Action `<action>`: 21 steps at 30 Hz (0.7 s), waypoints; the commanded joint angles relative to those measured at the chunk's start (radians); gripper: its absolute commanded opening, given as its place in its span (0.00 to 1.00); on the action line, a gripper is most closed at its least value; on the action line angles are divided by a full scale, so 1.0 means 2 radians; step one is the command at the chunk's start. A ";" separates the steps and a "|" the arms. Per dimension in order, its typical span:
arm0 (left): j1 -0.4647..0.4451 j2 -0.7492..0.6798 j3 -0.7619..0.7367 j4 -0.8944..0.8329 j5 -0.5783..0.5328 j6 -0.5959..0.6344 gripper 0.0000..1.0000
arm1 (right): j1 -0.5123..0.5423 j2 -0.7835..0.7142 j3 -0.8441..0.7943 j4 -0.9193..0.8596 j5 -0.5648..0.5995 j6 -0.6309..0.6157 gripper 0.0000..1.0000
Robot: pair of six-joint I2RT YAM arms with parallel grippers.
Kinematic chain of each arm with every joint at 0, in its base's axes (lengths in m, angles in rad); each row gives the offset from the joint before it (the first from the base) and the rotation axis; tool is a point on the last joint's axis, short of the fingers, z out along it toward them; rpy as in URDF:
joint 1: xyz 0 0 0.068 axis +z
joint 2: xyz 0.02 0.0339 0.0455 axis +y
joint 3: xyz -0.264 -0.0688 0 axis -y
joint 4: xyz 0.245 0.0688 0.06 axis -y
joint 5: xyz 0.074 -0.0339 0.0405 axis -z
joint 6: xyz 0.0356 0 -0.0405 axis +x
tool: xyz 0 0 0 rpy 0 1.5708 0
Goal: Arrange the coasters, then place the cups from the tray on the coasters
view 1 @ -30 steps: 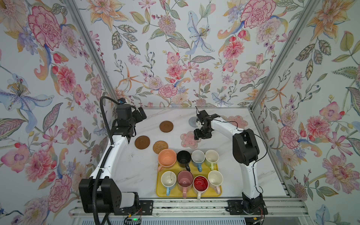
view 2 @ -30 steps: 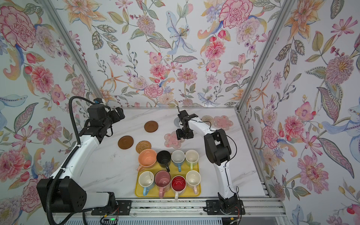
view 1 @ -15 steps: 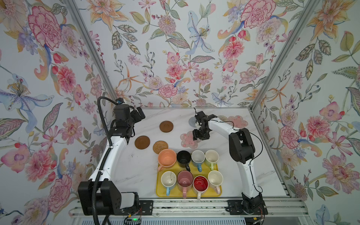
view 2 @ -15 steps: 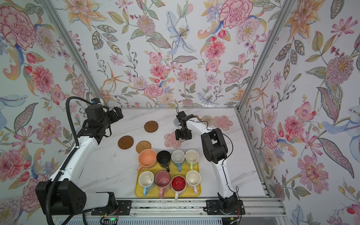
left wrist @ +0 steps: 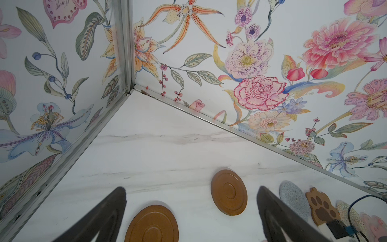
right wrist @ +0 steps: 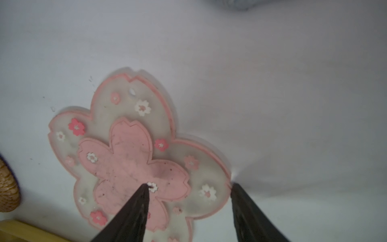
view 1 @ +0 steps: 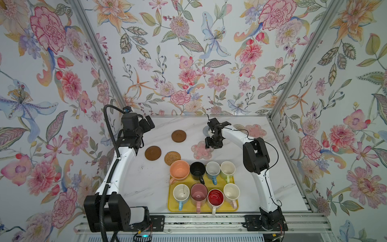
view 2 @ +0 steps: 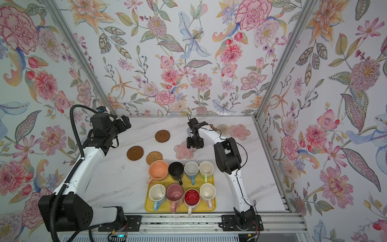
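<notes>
Cups (view 1: 199,191) all wait on the tray (view 1: 171,206); four coasters (view 1: 153,153) lie spread, the rest apparently bunched behind. Right gripper (right wrist: 189,185) straddles the pink flower (right wrist: 129,150), jaws apart; left gripper (left wrist: 191,188) gapes empty.

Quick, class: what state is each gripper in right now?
Left gripper: open, holding nothing.
Right gripper: open, tips at the pink flower coaster, not gripping it.
</notes>
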 commanded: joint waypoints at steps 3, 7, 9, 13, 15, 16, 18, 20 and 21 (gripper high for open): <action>0.007 -0.010 -0.008 0.001 0.004 0.007 0.99 | 0.011 0.042 0.057 -0.010 -0.029 0.023 0.63; 0.009 -0.008 -0.008 0.001 0.006 0.007 0.99 | 0.014 0.076 0.112 -0.010 -0.043 0.036 0.62; 0.010 -0.008 -0.008 0.002 0.007 0.007 0.99 | 0.014 0.087 0.138 -0.011 -0.048 0.043 0.62; 0.011 -0.005 -0.007 0.004 0.010 0.007 0.99 | 0.014 0.095 0.170 -0.016 -0.046 0.044 0.62; 0.011 -0.003 -0.008 0.005 0.012 0.005 0.99 | 0.014 0.088 0.168 -0.017 -0.035 0.042 0.62; 0.012 -0.003 -0.008 0.006 0.014 0.006 0.99 | 0.013 0.082 0.165 -0.019 -0.026 0.041 0.63; 0.012 -0.001 -0.009 0.007 0.015 0.005 0.99 | 0.010 0.064 0.149 -0.021 -0.008 0.038 0.64; 0.013 -0.001 -0.010 0.009 0.016 0.005 0.99 | 0.008 0.044 0.124 -0.021 0.007 0.030 0.64; 0.013 0.000 -0.011 0.010 0.016 0.005 0.99 | 0.007 0.039 0.117 -0.022 0.006 0.027 0.64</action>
